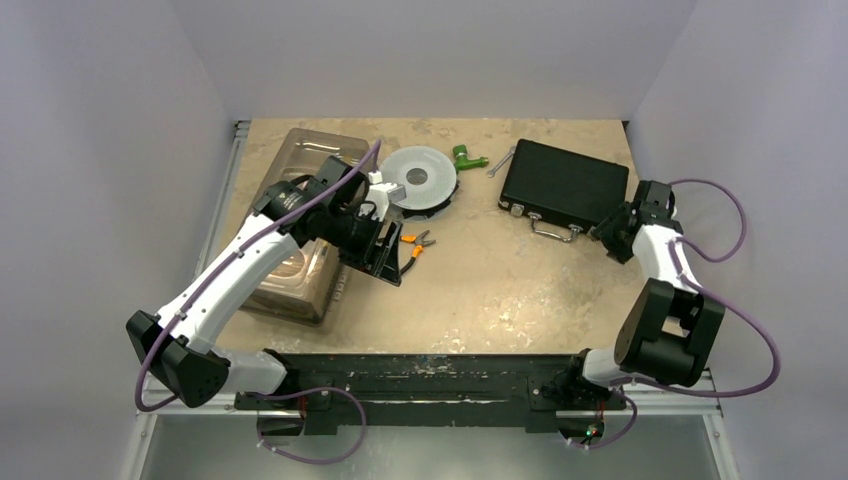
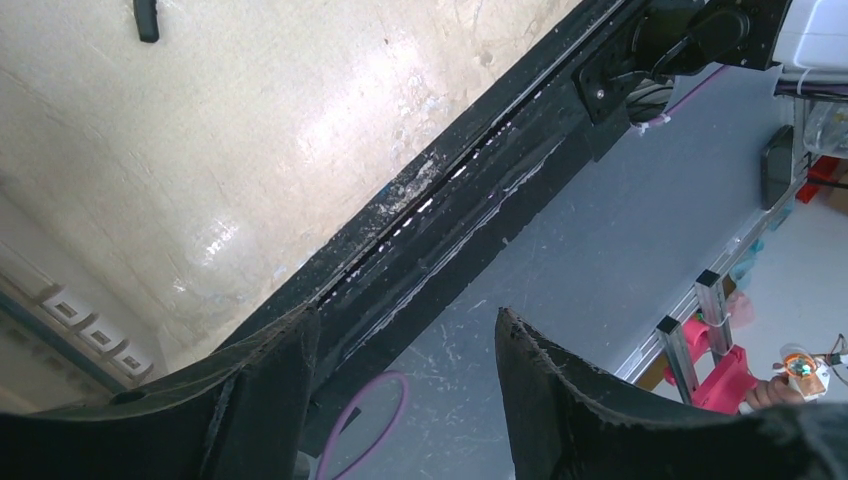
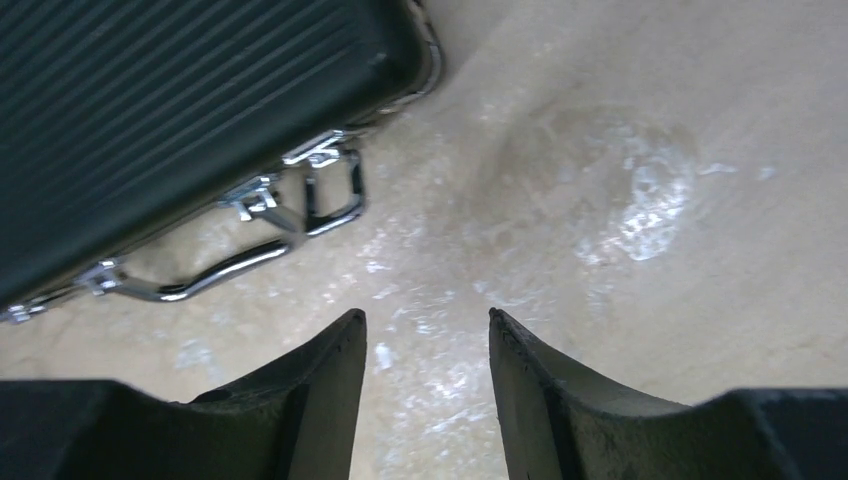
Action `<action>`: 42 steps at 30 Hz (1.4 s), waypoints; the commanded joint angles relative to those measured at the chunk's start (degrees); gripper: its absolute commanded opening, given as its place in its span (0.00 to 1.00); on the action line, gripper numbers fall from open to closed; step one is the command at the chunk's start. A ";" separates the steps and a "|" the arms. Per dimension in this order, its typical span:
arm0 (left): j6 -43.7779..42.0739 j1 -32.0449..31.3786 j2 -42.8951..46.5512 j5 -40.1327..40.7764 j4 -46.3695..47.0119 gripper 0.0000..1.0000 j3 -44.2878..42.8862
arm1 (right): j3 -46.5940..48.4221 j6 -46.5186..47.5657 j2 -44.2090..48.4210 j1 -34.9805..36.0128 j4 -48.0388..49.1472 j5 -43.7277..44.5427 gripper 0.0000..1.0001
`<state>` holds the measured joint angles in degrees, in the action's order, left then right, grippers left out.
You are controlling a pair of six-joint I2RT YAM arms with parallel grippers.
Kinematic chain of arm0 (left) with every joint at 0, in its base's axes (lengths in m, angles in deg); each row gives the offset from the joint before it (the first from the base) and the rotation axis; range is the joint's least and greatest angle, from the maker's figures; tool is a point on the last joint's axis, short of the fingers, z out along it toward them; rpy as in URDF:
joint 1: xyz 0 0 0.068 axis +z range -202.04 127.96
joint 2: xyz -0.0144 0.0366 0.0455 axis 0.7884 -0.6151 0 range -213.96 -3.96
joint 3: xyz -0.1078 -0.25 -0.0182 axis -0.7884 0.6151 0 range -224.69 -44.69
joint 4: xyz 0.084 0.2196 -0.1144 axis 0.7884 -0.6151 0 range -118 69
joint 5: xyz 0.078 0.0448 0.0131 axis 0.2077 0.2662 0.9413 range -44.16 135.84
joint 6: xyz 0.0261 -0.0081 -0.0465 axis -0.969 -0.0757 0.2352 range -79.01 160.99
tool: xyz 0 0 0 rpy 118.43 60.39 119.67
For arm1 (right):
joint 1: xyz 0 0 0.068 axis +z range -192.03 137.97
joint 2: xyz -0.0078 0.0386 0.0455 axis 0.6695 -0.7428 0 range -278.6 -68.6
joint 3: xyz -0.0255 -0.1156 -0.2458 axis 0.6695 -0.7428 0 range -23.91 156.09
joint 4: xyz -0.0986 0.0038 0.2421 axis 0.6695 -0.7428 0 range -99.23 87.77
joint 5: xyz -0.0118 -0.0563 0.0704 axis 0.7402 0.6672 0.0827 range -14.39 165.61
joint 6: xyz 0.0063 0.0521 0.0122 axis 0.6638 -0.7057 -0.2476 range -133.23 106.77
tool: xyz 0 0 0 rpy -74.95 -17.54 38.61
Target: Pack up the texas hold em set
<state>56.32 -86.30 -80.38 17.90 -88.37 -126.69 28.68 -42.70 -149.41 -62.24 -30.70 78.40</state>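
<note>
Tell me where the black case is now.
The closed black case lies on the table's far right in the top view, its handle facing the arms, between the silver tool on its left and the right fingers off its near right corner.

You are looking at a case [image 3: 150, 100] showing ribbed, matt black skin, its handle [image 3: 230, 268] gleaming as polished metal. The table [image 3: 650, 300] is shining smooth, mottled beige. The bin [image 1: 300, 285] is showing clear, glossy plastic.

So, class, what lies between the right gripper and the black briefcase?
Only bare tabletop, shown in the right wrist view: the right gripper stands clear of the briefcase.
</note>
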 commanded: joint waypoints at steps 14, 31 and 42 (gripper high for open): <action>-2.34 -0.31 1.12 0.14 -0.03 0.64 -1.30 | 9.84 -7.80 -5.20 -0.58 0.89 -3.08 0.34; -2.75 -0.30 -1.11 0.37 -1.07 0.79 -3.43 | 3.22 -0.90 -11.06 -0.55 7.40 -2.85 0.16; -3.27 -0.36 -1.05 3.35 -2.38 0.81 -4.26 | 3.06 3.10 -18.81 -0.52 10.79 -0.39 0.15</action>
<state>54.75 -86.30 -81.73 19.93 -90.23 -128.22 29.51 -42.83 -164.34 -62.61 -23.03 74.34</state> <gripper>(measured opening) 0.809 0.153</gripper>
